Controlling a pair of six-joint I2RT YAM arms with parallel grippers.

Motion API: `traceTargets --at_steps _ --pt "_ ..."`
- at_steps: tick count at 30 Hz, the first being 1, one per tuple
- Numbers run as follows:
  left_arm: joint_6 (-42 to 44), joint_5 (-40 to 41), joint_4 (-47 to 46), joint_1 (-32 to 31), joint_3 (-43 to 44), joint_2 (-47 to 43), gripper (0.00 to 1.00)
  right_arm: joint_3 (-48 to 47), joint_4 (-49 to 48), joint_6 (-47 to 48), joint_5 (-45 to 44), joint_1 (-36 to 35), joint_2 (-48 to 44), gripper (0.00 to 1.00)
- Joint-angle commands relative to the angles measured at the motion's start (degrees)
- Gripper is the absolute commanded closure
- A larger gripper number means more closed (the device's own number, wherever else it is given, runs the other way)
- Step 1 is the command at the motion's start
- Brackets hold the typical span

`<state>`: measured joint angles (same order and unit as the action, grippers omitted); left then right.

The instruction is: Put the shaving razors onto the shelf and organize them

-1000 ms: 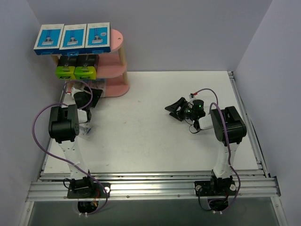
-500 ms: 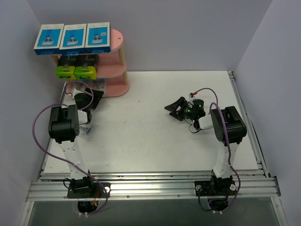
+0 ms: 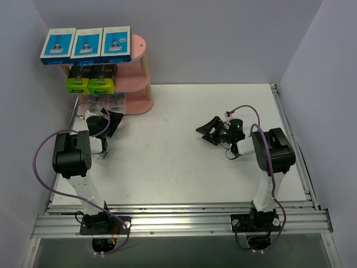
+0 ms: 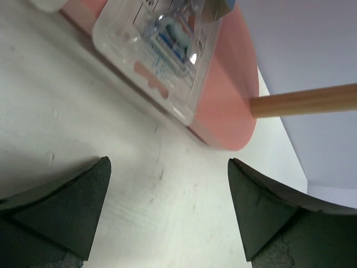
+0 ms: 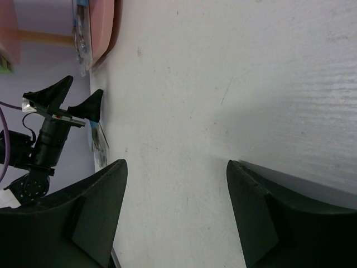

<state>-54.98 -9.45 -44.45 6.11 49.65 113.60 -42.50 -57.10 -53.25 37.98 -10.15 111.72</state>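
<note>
Left wrist view: clear plastic blister pack (image 4: 162, 50) on pink oval shelf board (image 4: 226, 106), indistinct from above; left gripper (image 4: 168, 162) apart, empty; right gripper (image 5: 176, 163) apart, empty, over white desk (image 5: 223, 67).

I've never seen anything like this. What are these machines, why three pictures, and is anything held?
These are two robot arms bolted to a white table. The wide picture looks down from above; the other two come from a camera on each wrist, so the dark wedges are that arm's fingers. Back left stands a pink three-tier shelf with wooden posts. Three flat blue-and-white boxes sit on its top board, two black boxes with lime-green ends on the middle one, two clear blister packs on the bottom. A third clear pack lies on the table by the left arm. The left hand, near the shelf, and the right hand, mid-table, are both open and empty.
</note>
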Motion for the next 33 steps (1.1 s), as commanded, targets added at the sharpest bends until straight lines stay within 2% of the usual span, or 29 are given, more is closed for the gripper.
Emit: traceTargets --at_steps 1,6,9,10,15,18,20,21,25,26,27,28,29,33 --pt "2.0 0.8 1.6 0.3 -3.3 -8.0 0.06 1.9 4.5 2.0 0.2 0.1 -2.8 0.32" --pt "3.6 1.0 9.0 0.6 -7.5 -20.6 0.06 2.9 4.8 1.8 0.0 -1.0 -4.7 0.32" --pt "6.1 2.4 18.3 0.5 -7.8 -28.7 0.06 2.5 5.9 2.9 -0.1 -3.0 -6.2 0.35" --pt "7.6 2.8 24.3 0.6 -6.9 -30.7 0.06 2.2 7.6 4.2 -0.4 -3.8 -6.9 0.37" --pt "16.3 6.0 42.5 1.9 -4.6 -44.0 0.06 0.1 14.1 8.0 -2.6 -9.8 -9.8 0.38" --pt "20.4 6.4 47.9 4.8 -5.8 -50.1 0.06 0.4 14.2 7.5 -3.5 -11.4 -10.5 0.38" --pt "21.1 3.0 51.0 7.6 -6.7 -52.0 0.00 0.8 13.8 6.9 -3.5 -12.3 -10.6 0.39" --pt "21.1 2.4 52.9 10.0 -6.9 -52.7 0.04 0.8 13.8 6.4 -3.7 -12.7 -10.5 0.40" --pt "21.8 0.2 58.5 14.9 -8.4 -51.4 0.29 1.8 14.1 6.1 -3.4 -13.6 -11.0 0.41" --pt "21.7 0.0 58.8 15.5 -8.8 -50.9 0.58 2.1 14.3 6.2 -3.3 -13.8 -11.3 0.41" --pt "21.1 1.0 59.7 15.6 -9.0 -50.1 0.77 2.3 14.5 6.4 -3.3 -13.8 -11.4 0.41" --pt "20.5 1.6 59.8 15.7 -8.8 -49.6 0.85 2.5 15.0 6.8 -3.3 -13.7 -12.0 0.41" --pt "20.4 1.5 59.6 15.8 -8.7 -49.3 0.89 3.1 15.3 7.0 -3.4 -13.8 -12.3 0.41" --pt "19.3 2.5 58.9 15.7 -8.5 -46.0 0.89 5.1 14.4 7.2 -3.5 -13.7 -13.4 0.41"
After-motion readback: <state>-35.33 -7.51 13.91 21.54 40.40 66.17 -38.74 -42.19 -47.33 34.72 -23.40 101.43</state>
